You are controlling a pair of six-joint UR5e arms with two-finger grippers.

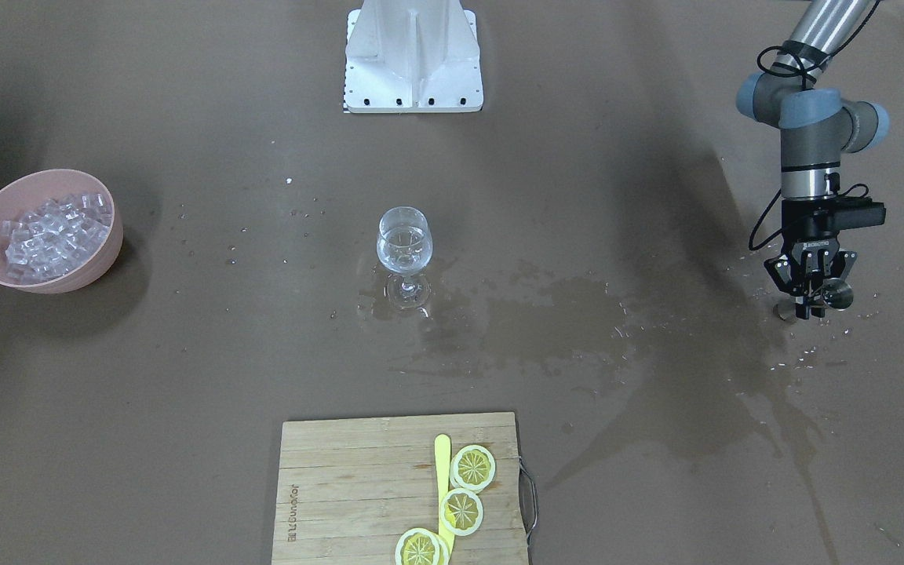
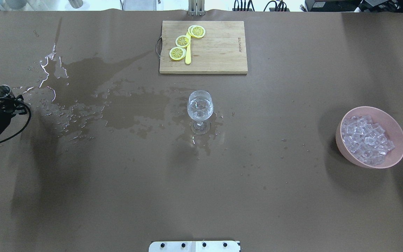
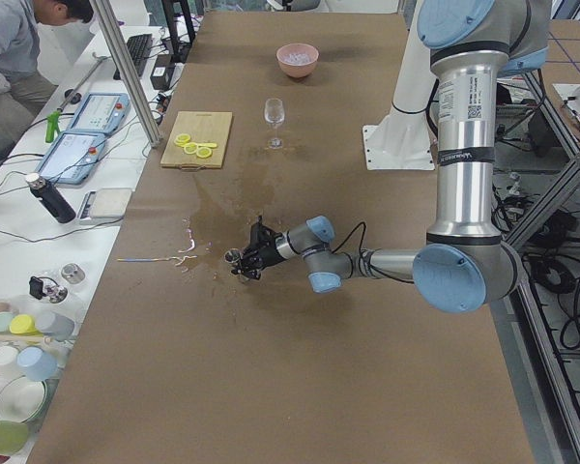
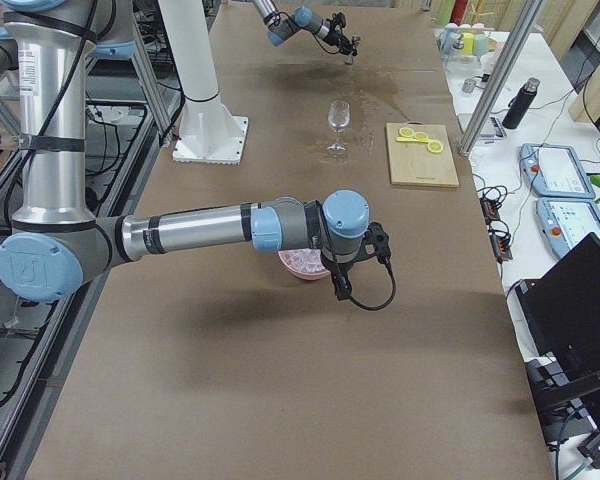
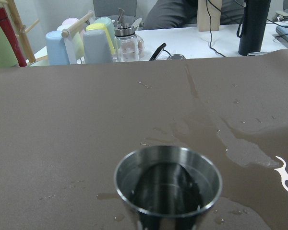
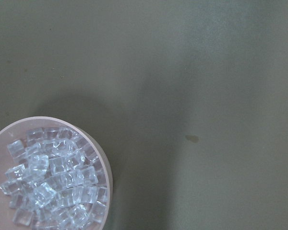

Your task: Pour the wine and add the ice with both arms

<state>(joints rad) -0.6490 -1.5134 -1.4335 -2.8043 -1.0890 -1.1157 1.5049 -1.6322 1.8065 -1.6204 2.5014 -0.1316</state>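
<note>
Holding the jigger (image 5: pixel 168 184) pinched in my left gripper (image 1: pixel 809 297), low over wet table paper, I have yet to pour. The wine (image 2: pixel 199 107) glass stands well apart from that gripper, off toward my right side. I should keep the jigger upright and lift it slowly, since damp paper may let it slide.

My right gripper (image 4: pixel 338 280) hangs above the table. Its fingers are spread. The ice (image 6: pixel 53 187) lies below and off to one side of it, in the pink bowl (image 6: pixel 107 167). I should centre over the heap before descending and stay away from the rim.

I count one jigger, one glass, one bowl, one cutting board (image 1: pixel 342 486) and three lemon slices (image 1: pixel 461 510). The ice cubes are too many to count.
</note>
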